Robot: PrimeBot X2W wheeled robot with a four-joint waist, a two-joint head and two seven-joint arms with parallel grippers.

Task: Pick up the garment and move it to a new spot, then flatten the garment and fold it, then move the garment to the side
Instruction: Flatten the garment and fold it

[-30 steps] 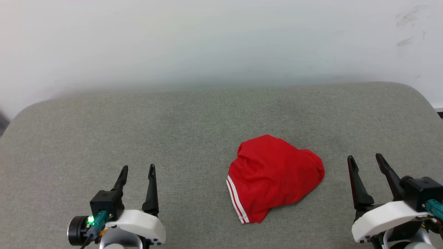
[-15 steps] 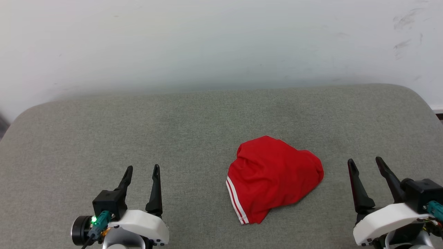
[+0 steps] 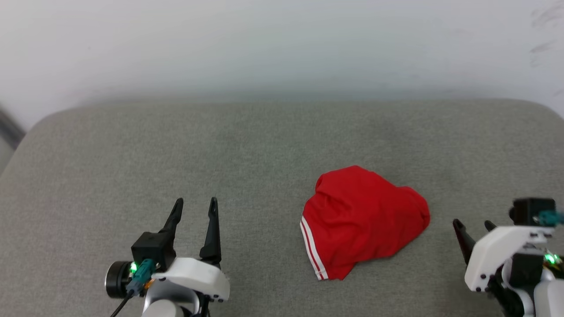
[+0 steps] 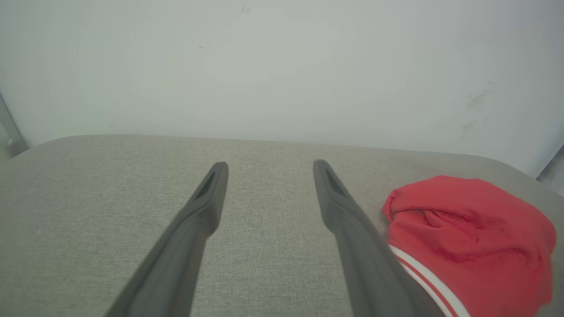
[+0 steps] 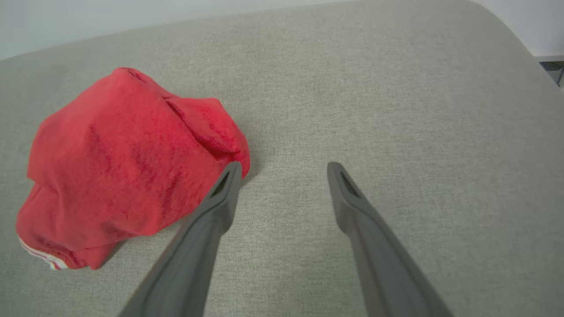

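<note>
On the cushion (image 3: pixel 264 145), the garment (image 3: pixel 365 220) lies bunched at 3 o'clock from centre. My left gripper (image 3: pixel 196 201) and right gripper (image 3: pixel 473 224) gape empty at its 9 and 3; I should pinch a raised fold.

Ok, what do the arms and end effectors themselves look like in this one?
The left end effector and right end effector each have two long, black, tapering fingers on a black block, behind a glossy white wrist shell. Each wrist carries a teal plug and a green light.
</note>
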